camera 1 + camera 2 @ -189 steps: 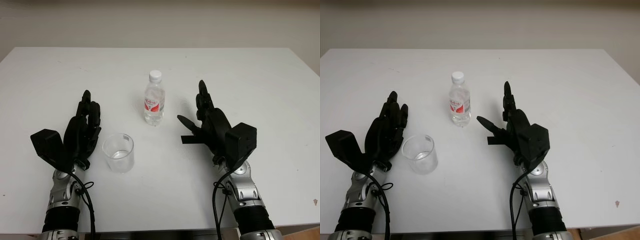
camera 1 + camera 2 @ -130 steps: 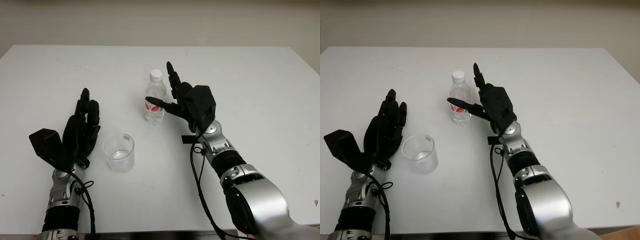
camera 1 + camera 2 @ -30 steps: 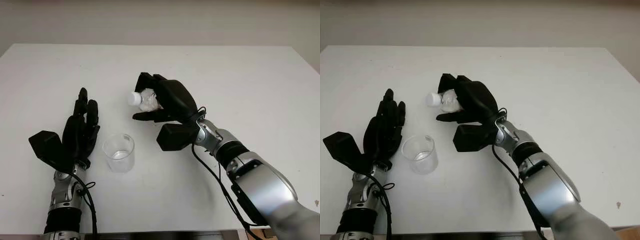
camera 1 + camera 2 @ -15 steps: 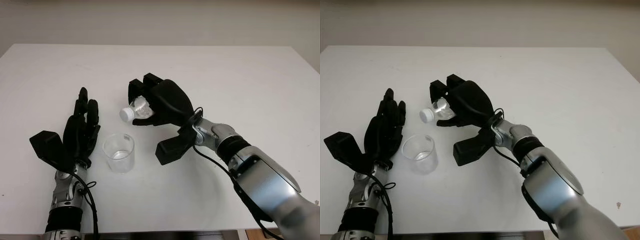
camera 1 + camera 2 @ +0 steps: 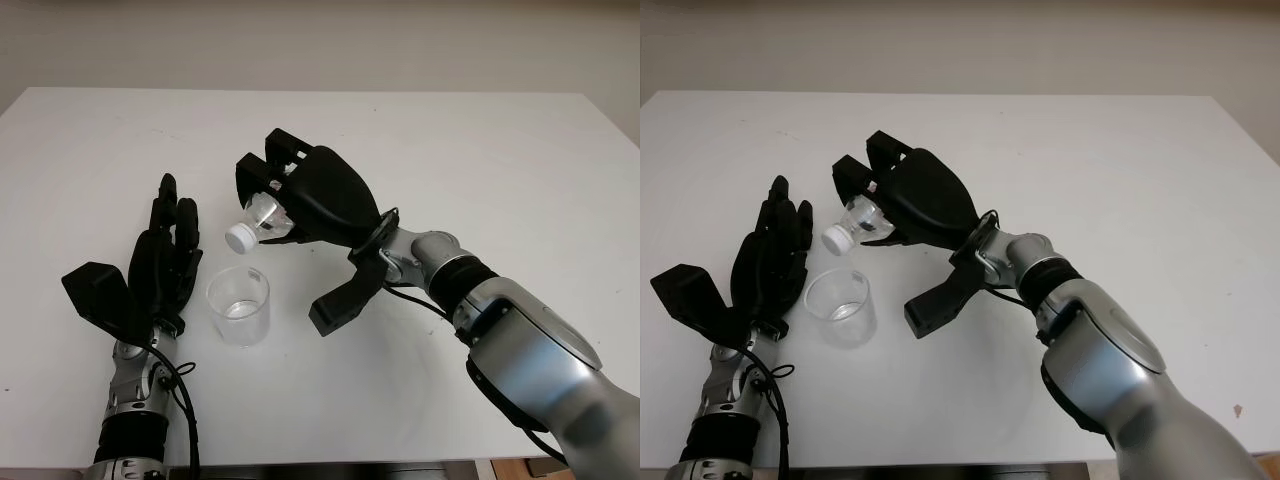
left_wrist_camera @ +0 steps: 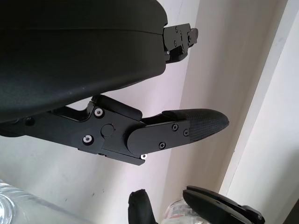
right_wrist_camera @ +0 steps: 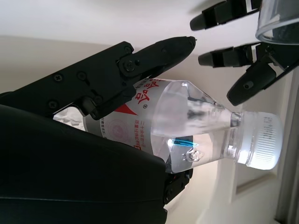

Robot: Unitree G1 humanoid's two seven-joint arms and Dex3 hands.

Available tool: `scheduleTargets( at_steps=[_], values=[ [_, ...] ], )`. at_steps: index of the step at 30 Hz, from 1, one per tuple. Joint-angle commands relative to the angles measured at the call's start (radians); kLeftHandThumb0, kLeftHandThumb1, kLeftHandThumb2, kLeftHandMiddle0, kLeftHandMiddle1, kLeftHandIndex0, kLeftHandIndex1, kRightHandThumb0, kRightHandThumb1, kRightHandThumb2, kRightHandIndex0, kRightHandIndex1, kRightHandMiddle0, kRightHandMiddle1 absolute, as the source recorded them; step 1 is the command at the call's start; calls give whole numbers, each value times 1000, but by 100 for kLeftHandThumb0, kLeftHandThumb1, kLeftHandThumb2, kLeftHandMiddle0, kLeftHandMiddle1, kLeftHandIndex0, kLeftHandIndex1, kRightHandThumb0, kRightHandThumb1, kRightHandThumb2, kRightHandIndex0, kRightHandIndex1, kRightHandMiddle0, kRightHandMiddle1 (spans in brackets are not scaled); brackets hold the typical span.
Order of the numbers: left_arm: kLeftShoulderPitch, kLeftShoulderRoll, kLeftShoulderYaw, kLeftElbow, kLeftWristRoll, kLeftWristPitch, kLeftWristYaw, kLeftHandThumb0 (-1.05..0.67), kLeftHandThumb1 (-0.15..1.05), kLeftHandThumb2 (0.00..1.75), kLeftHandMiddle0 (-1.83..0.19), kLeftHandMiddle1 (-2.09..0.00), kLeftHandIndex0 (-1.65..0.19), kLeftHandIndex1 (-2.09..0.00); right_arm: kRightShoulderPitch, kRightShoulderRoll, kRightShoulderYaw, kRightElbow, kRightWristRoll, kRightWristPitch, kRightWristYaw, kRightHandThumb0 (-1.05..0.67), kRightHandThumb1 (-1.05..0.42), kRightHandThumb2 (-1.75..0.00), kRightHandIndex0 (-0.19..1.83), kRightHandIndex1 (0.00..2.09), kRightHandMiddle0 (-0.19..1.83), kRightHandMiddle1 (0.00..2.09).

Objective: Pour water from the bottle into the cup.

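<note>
- The bottle (image 5: pixel 262 214) is off the bench (image 5: pixel 520 170) and held in the right hand (image 5: pixel 318 195), tipped well past level, with its neck pointing down and toward the cup (image 5: pixel 238 305).
- Half a second earlier the bottle lay flatter and its mouth sat a little farther from the cup; a second before now it was close to level. The tilt has been growing steadily while the mouth drifts over the cup's far rim.
- The right hand's fingers (image 7: pixel 154 53) are wrapped around the labelled body of the bottle, holding it firmly; the neck and cap stick out free of the grip.
- The white cap (image 7: pixel 264 140) is on the bottle in the right wrist view, and the water inside has run down against it. No stream is seen leaving the mouth.
- That matters for the task: as judged from these views, tilting further will not put water in the cup while the cap stays on.
- The cup stands upright on the bench, below the cap and slightly nearer the robot; it looks nearly empty.
- The left hand (image 5: pixel 165 265) is open, just beside the cup on its left, holding nothing, as it was throughout.
</note>
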Motion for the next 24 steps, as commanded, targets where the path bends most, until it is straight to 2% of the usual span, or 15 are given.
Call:
scheduleTargets(
  at_steps=[1,5,10,13,15,17,19,24],
  values=[
    [19,-19,-2,30,0,4,4,-69,105,54,10,-6,13,-6,-42,-8,16,-22,-22,30,-41,-50,-105,-22,123,209,92,209],
    [17,-20,-2,36,-1,1,4,-69,105,54,9,-6,12,-6,-56,-18,58,-26,-78,79,-129,-50,-105,-24,121,209,90,209],
    [13,-20,-1,46,-4,-7,-7,-69,105,54,10,-5,14,-5,-75,-28,100,-24,-126,110,-201,-51,-105,-25,116,209,72,209],
    [9,-20,-1,52,-7,-9,-12,-69,105,54,11,-5,14,-5,-85,-34,126,-24,-154,133,-234,-51,-105,-27,115,209,70,209],
    [7,-21,1,55,-11,-7,-14,-69,105,53,11,-5,15,-5,-93,-37,144,-26,-173,152,-256,-50,-105,-20,115,209,61,209],
    [6,-21,-1,55,-7,-9,-10,-69,105,53,11,-5,15,-5,-101,-41,160,-26,-191,161,-282,-51,-105,-12,111,209,49,193],
    [3,-22,-1,58,-4,-13,-7,-70,105,53,11,-5,15,-5,-111,-46,176,-26,-207,168,-300,-51,-105,-8,107,209,47,181],
    [-3,-22,-1,65,-6,-13,-7,-70,105,53,12,-5,15,-5,-121,-49,195,-25,-222,190,-324,-51,-105,-10,106,209,47,187]
  ],
)
